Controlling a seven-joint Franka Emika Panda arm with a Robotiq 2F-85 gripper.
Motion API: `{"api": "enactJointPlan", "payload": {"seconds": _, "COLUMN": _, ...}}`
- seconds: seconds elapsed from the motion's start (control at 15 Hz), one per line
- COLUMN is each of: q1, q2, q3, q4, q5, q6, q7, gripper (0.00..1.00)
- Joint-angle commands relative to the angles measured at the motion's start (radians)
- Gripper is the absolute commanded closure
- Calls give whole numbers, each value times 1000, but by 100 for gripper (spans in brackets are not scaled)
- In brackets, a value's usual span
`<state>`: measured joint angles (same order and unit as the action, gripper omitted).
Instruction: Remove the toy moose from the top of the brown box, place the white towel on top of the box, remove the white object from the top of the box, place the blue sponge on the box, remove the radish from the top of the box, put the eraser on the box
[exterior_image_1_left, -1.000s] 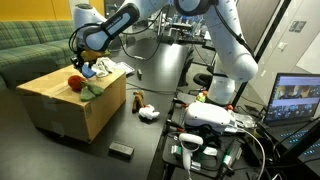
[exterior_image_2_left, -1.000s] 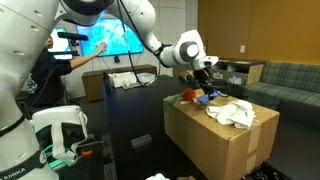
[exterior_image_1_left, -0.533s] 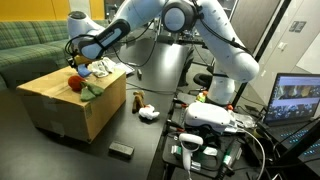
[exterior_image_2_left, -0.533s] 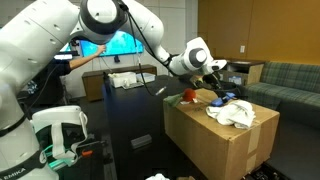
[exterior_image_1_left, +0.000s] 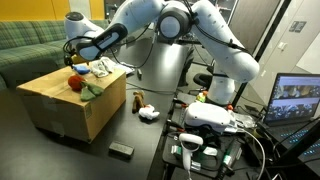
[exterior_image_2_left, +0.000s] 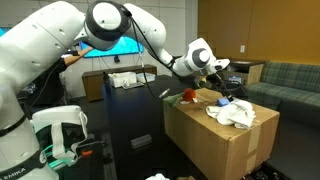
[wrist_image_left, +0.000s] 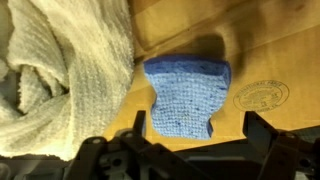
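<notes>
The blue sponge (wrist_image_left: 186, 92) lies flat on the brown box (wrist_image_left: 265, 45), right beside the white towel (wrist_image_left: 60, 70). My gripper (wrist_image_left: 197, 122) hovers just above it, open, one dark finger on each side of the sponge's near edge and nothing gripped. In both exterior views the gripper (exterior_image_1_left: 80, 62) (exterior_image_2_left: 222, 86) hangs over the box top (exterior_image_1_left: 50, 100) (exterior_image_2_left: 215, 145), near the towel (exterior_image_1_left: 101, 68) (exterior_image_2_left: 236, 114). The radish (exterior_image_1_left: 75, 83) (exterior_image_2_left: 188, 95) sits on the box. On the dark table lie the eraser (exterior_image_1_left: 121, 150), the toy moose (exterior_image_1_left: 137, 101) and the white object (exterior_image_1_left: 149, 114).
A green sofa (exterior_image_1_left: 30, 45) stands behind the box. A white device with cables (exterior_image_1_left: 210, 125) and a laptop (exterior_image_1_left: 300, 100) sit beside the arm. A dark cabinet (exterior_image_2_left: 140, 120) and a lit screen (exterior_image_2_left: 110, 45) are far from the box.
My jaws have spread from a grip on the sponge to wide open, leaving it on the box. The arm has shifted further over the box top, toward the towel.
</notes>
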<state>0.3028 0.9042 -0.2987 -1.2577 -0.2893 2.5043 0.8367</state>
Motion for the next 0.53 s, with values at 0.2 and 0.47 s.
{"api": "enactJointPlan", "payload": {"seconds": 0.2, "q1": -31, "q2": -108, "q3": 93, "q4": -77, "q5": 27, "q6": -54, "q7": -120, "gripper": 0}}
{"api": "enactJointPlan", "payload": {"seconds": 0.47, "q1": -48, "q2": -206, "q3": 156, "q4": -186, "q5": 54, "q6": -23, "q7": -199, "gripper": 0}}
